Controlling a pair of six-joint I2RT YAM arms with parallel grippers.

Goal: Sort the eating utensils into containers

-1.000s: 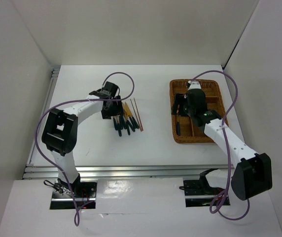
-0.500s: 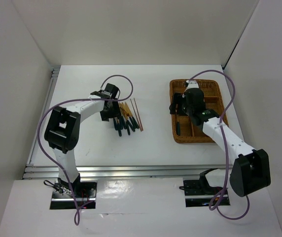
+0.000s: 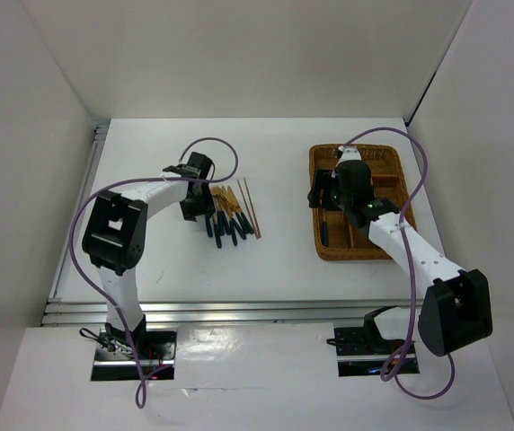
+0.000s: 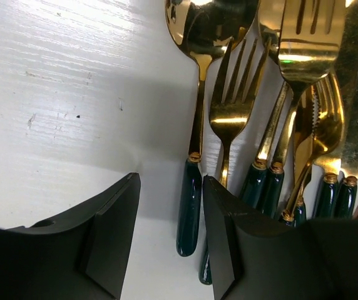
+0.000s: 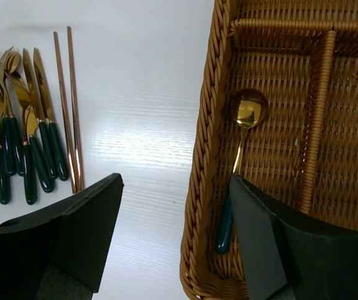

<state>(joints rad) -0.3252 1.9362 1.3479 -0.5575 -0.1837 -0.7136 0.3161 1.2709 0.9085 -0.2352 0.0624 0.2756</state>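
Several gold utensils with dark green handles (image 3: pixel 225 218) lie in a row on the white table, with two brown chopsticks (image 3: pixel 251 206) at their right. My left gripper (image 3: pixel 198 205) is open at the row's left end. In the left wrist view it (image 4: pixel 169 231) has the leftmost spoon's handle (image 4: pixel 189 206) between its fingers (image 4: pixel 113 234), not gripped. My right gripper (image 3: pixel 323 192) is open and empty. In the right wrist view it (image 5: pixel 176 237) straddles the left wall (image 5: pixel 205 125) of the wicker tray (image 3: pixel 392 163). One spoon (image 5: pixel 246 115) lies in the tray's left compartment.
The tray has long compartments split by wicker dividers (image 5: pixel 317 112). The cutlery row (image 5: pixel 22 137) and chopsticks (image 5: pixel 71 106) also show in the right wrist view, left of the tray. White walls enclose the table on three sides.
My right gripper has hardly moved, still over the tray's left wall. My left gripper has edged slightly left at the row's end.
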